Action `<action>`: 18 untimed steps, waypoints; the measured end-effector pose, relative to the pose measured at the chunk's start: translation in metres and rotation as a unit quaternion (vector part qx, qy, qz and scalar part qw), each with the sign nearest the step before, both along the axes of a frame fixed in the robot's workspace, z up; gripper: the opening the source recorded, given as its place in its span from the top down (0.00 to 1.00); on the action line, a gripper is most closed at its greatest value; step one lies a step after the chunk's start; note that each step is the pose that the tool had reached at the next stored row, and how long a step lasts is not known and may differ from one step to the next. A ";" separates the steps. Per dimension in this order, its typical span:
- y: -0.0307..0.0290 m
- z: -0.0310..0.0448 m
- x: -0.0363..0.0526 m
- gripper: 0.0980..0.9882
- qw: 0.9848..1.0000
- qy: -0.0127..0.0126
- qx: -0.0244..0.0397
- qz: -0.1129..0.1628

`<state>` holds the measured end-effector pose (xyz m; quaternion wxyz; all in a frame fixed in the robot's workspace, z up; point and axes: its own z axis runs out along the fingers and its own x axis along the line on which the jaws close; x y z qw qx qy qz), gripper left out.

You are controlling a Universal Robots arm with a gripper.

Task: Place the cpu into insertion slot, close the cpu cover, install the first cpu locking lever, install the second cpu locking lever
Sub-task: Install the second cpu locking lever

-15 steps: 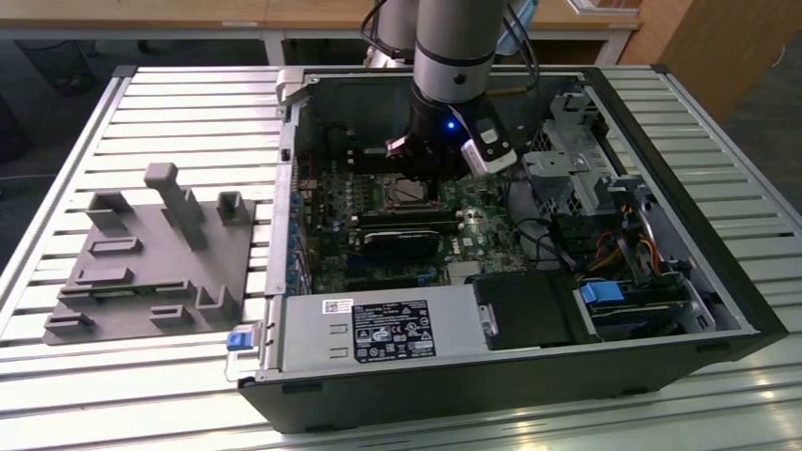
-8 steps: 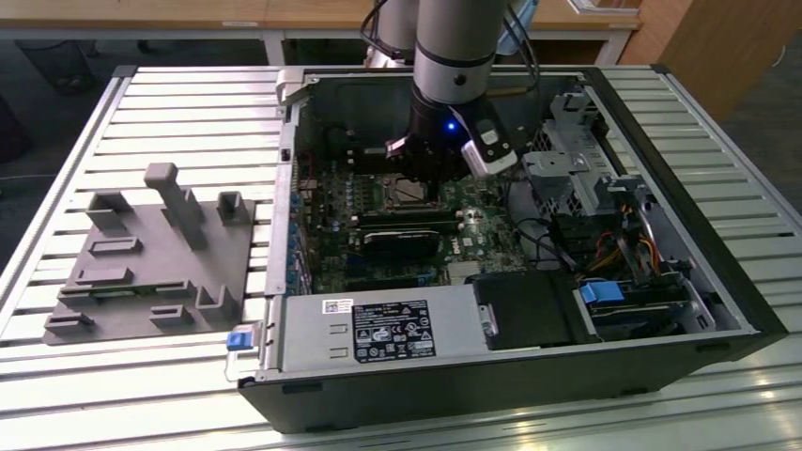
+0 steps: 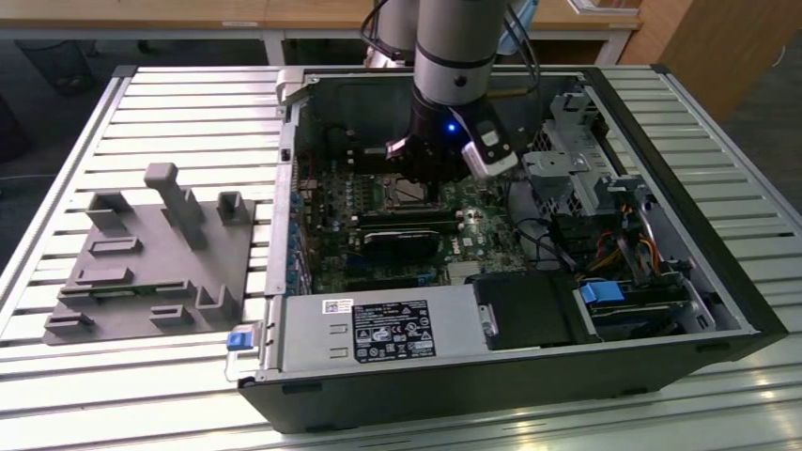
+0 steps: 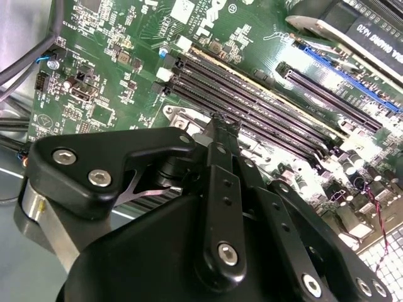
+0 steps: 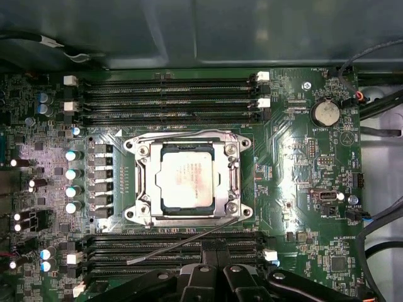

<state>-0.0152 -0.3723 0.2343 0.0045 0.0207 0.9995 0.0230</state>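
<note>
hand (image 4: pixel 217 126): fingers together, holding nothing, over memory slots (image 5: pixel 170 94) | cpu (image 5: pixel 187 180): seated in insertion slot (image 5: pixel 187 146) | cpu cover (image 5: pixel 232 179): down

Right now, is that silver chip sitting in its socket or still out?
In. In the first wrist view the cpu lies flat inside the insertion slot, with the cpu cover framing its edges.
</note>
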 end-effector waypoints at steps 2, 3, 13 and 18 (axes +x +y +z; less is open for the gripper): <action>-0.0008 0.0000 0.0000 0.99 1.000 0.000 0.000 0.000; -0.0012 0.0000 0.0000 0.99 1.000 0.000 0.000 0.000; -0.0047 0.0000 0.0000 0.99 1.000 0.000 0.001 0.000; -0.0055 0.0000 0.0000 0.99 1.000 0.000 0.001 0.000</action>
